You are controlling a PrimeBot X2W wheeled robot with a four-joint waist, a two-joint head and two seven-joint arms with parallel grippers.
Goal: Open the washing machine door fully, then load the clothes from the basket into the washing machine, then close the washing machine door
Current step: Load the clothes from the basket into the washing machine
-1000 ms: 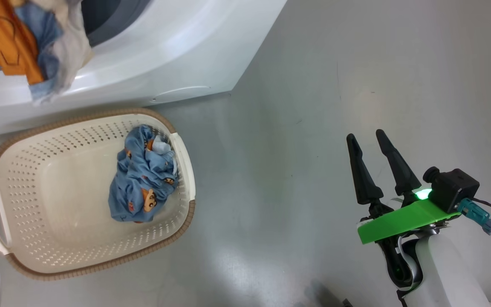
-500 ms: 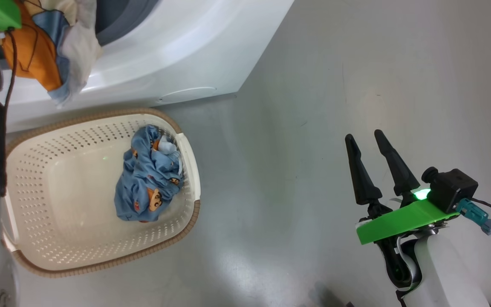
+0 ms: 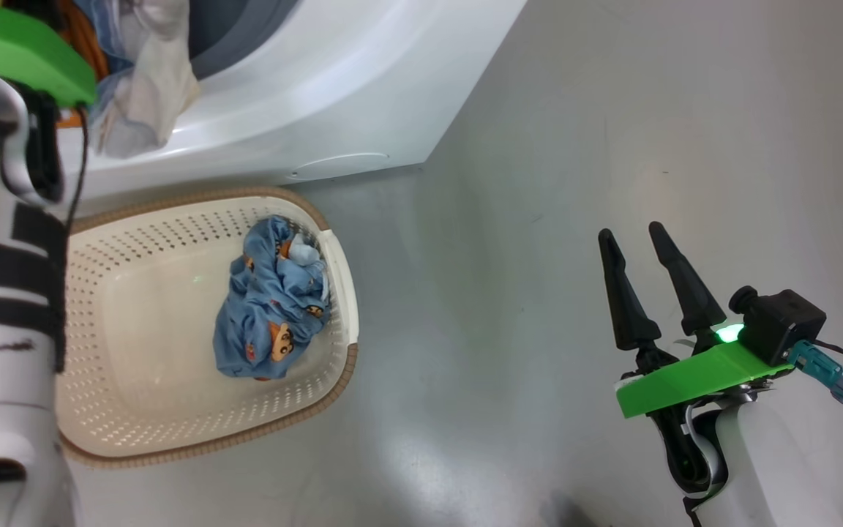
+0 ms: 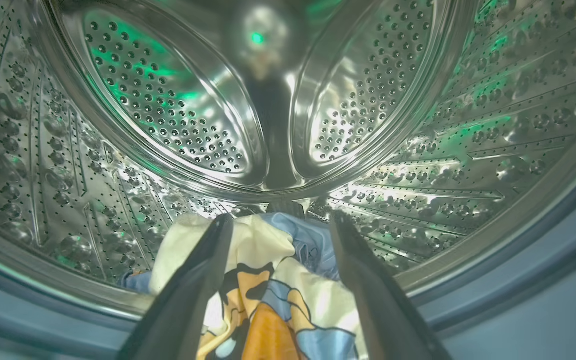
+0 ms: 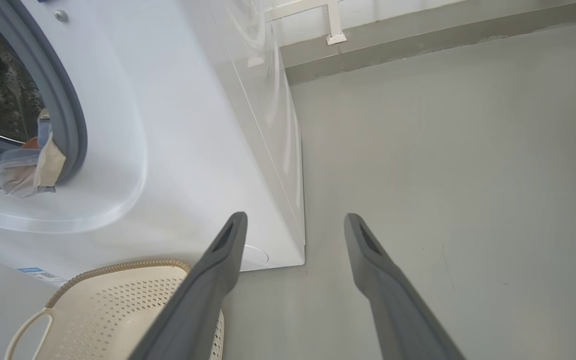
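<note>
The white washing machine (image 3: 334, 80) stands at the top left, its door out of view. In the left wrist view my left gripper (image 4: 282, 219) is open at the mouth of the steel drum (image 4: 168, 100). A cream, blue and orange garment (image 4: 278, 295) lies between its fingers, over the grey gasket. The same garment (image 3: 147, 88) droops from the opening beside my left forearm (image 3: 4, 329). More blue printed clothes (image 3: 275, 318) lie in the cream basket (image 3: 143, 344) on the floor below. My right gripper (image 3: 631, 234) hangs open and empty far to the right.
Grey floor spreads between the basket and my right arm. In the right wrist view the right gripper (image 5: 295, 217) points past the washing machine (image 5: 193, 125) corner toward a wall base; the basket (image 5: 118, 300) rim and the garment (image 5: 25, 170) show at left.
The head camera has shifted, and my left forearm now fills the left edge. The garment has gone further into the opening. My left gripper has opened. The right arm has not moved.
</note>
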